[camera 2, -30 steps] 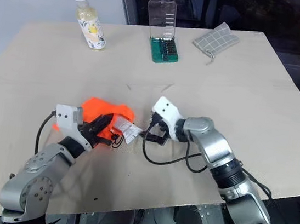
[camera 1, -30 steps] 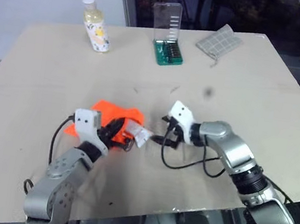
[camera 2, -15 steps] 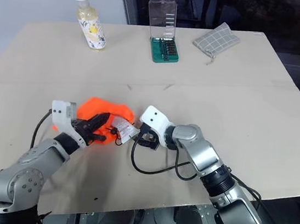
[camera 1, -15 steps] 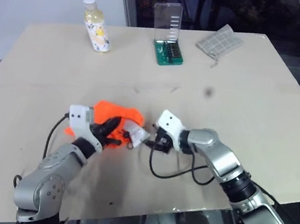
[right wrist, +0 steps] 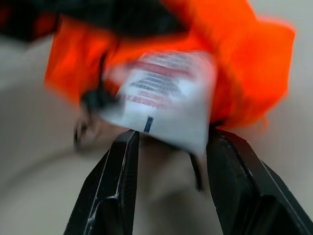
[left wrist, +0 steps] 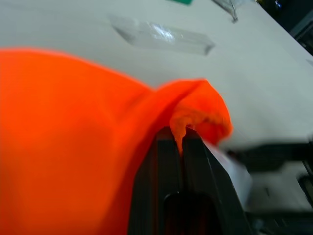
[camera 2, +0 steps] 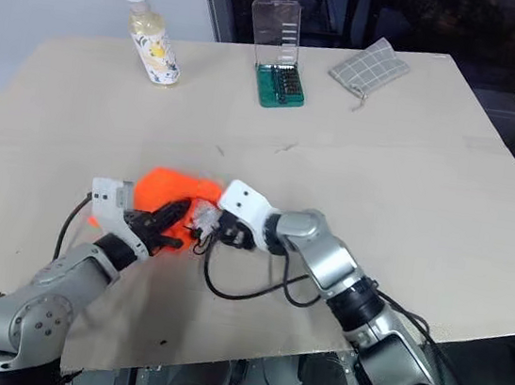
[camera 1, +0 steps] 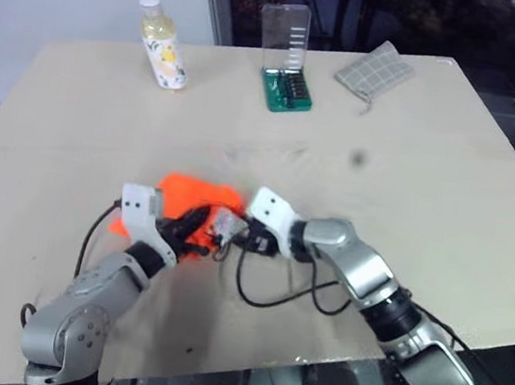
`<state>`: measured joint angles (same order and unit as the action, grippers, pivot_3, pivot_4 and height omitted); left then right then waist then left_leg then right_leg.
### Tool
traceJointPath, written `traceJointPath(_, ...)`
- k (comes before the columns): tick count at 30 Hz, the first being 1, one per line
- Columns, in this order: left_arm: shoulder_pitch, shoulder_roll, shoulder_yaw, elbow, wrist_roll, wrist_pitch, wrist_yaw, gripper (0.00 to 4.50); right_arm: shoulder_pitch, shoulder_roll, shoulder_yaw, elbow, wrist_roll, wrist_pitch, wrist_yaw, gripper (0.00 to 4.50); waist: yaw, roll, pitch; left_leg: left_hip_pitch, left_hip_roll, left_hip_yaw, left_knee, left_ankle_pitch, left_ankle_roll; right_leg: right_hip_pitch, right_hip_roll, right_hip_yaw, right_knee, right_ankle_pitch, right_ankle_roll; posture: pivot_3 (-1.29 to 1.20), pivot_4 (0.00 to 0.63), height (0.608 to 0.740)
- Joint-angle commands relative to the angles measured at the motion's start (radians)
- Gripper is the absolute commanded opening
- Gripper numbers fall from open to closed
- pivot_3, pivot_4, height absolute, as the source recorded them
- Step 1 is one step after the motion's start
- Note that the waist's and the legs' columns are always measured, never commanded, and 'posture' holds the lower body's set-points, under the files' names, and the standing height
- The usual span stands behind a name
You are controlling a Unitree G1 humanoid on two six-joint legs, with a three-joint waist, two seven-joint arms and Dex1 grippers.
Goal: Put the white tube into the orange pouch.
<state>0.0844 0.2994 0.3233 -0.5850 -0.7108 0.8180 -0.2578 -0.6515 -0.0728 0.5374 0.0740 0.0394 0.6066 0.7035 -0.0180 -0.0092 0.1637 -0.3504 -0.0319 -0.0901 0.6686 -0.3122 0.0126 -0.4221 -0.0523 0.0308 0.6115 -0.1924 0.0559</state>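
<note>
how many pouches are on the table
2. The orange pouch lies near the front edge, pinched by the left gripper. The grey checked pouch sits at the far right corner. None looks hidden.

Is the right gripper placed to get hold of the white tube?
Probably yes: the right gripper has its fingers either side of the white tube, which sticks out of the orange pouch, nothing between.

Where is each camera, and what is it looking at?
Head eyes: from the head, down over the table; both arms show.
Left wrist: along the left gripper, shut on the orange pouch.
Right wrist: between the right gripper fingers at the white tube.
Shared: every view shows the pouch.
</note>
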Motion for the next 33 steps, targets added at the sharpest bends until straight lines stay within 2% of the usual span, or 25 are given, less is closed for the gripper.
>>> traceJointPath(1,0.022,0.019,-0.028,-0.038,-0.017,0.001,-0.014,0.0,-0.019,0.027,-0.046,-0.024,0.005,-0.03,-0.033,2.15,0.003,0.0,0.0,0.0,0.0,0.0,0.0,0.0,0.0,0.0,0.0,0.0,0.0,0.0,0.0,0.0,0.15,0.74)
traceJointPath(4,0.019,0.011,-0.008,-0.027,-0.033,-0.003,0.002,0.0,0.023,-0.027,-0.042,-0.079,0.01,-0.012,-0.006,2.15,0.004,0.0,0.0,0.0,-0.001,0.0,0.0,0.0,0.0,0.0,-0.001,0.0,0.0,0.0,0.0,0.0,0.15,0.74)
traceJointPath(10,-0.036,-0.011,0.027,0.021,-0.08,0.006,0.055,0.0,0.102,-0.127,-0.049,-0.28,0.107,0.138,0.075,2.15,0.0,0.0,0.0,-0.002,0.0,0.0,0.0,0.0,0.0,-0.001,0.0,-0.001,-0.001,0.0,0.0,0.0,0.15,0.74)
traceJointPath(13,-0.065,-0.021,0.049,0.05,-0.108,0.014,0.089,0.0,0.115,-0.139,-0.037,-0.318,0.13,0.17,0.085,3.03,-0.002,0.0,0.0,-0.002,0.0,0.0,0.0,0.0,0.0,-0.001,0.0,-0.001,-0.001,0.0,0.0,0.0,0.15,0.74)
traceJointPath(16,-0.106,-0.044,0.08,0.084,-0.15,0.022,0.141,0.0,0.115,-0.119,-0.025,-0.307,0.125,0.157,0.064,4.46,0.001,0.0,0.0,-0.002,0.0,-0.001,0.0,0.0,0.0,-0.001,0.0,-0.001,0.0,0.0,0.0,0.0,0.15,0.74)
traceJointPath(24,-0.154,-0.039,0.098,0.118,-0.236,0.066,0.21,0.0,0.087,0.017,0.03,-0.208,0.106,0.119,-0.001,4.46,0.001,-0.001,-0.001,-0.002,-0.001,0.0,0.0,0.0,0.0,-0.002,0.0,-0.001,0.0,0.0,0.0,0.0,0.15,0.74)
traceJointPath(26,-0.161,-0.037,0.093,0.122,-0.241,0.068,0.219,0.0,0.078,0.046,0.05,-0.151,0.06,0.07,-0.044,4.46,0.001,-0.001,-0.001,-0.002,-0.001,-0.001,0.0,0.0,0.0,-0.002,0.0,-0.001,0.0,0.0,0.0,0.0,0.15,0.74)
traceJointPath(33,-0.155,-0.021,0.088,0.119,-0.256,0.067,0.227,0.0,0.085,0.049,0.087,-0.058,-0.032,-0.036,-0.093,4.46,0.001,-0.001,-0.001,-0.002,-0.002,-0.001,0.001,0.0,-0.001,-0.002,0.0,-0.001,0.0,0.0,0.0,0.0,0.15,0.74)
